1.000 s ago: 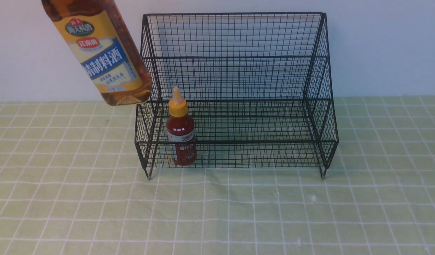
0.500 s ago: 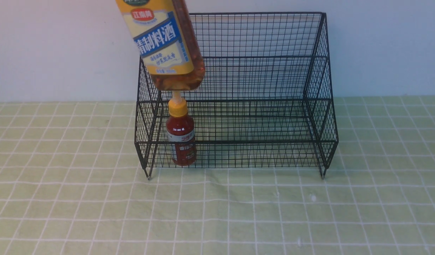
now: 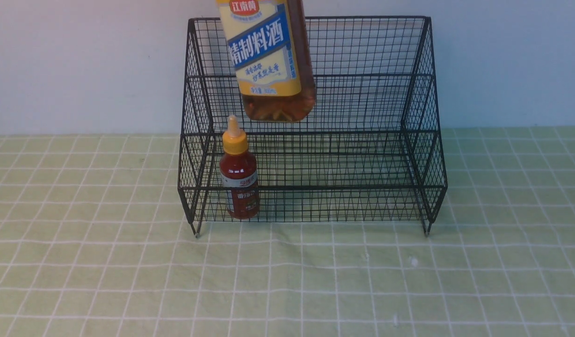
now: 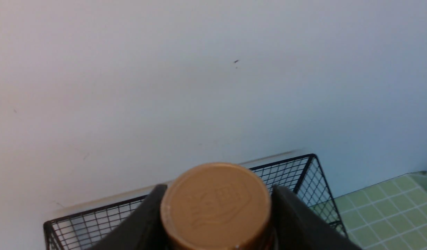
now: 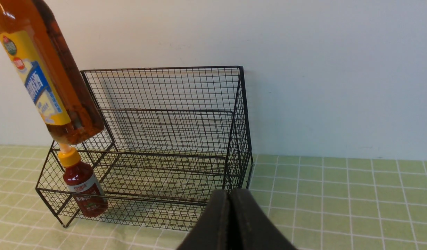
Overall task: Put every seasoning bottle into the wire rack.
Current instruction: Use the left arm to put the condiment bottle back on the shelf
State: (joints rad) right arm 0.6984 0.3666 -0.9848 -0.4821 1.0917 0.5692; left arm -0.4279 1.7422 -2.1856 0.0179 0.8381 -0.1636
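Observation:
The tall amber bottle [image 3: 268, 56] with the yellow-blue label hangs in the air, slightly tilted, above the left half of the black wire rack [image 3: 427, 140]. My left gripper [image 4: 216, 205] is shut on its neck, one finger on each side of the tan cap [image 4: 216, 201]; the gripper is out of the front view. The small red sauce bottle [image 3: 239, 175] with the yellow nozzle cap stands upright in the rack's lower tier at the left. Both bottles show in the right wrist view: the amber one [image 5: 50, 76], the red one [image 5: 83, 182]. My right gripper [image 5: 230, 208] is shut and empty, in front of the rack's right end.
The rack [image 5: 239, 121] stands against a pale wall on a green checked tablecloth [image 3: 315, 281]. Its upper tier and the right part of the lower tier hold nothing.
The amber bottle has moved to the right, from beside the rack's left wall to over the rack, and stands more upright. The red bottle and the rack have not moved.

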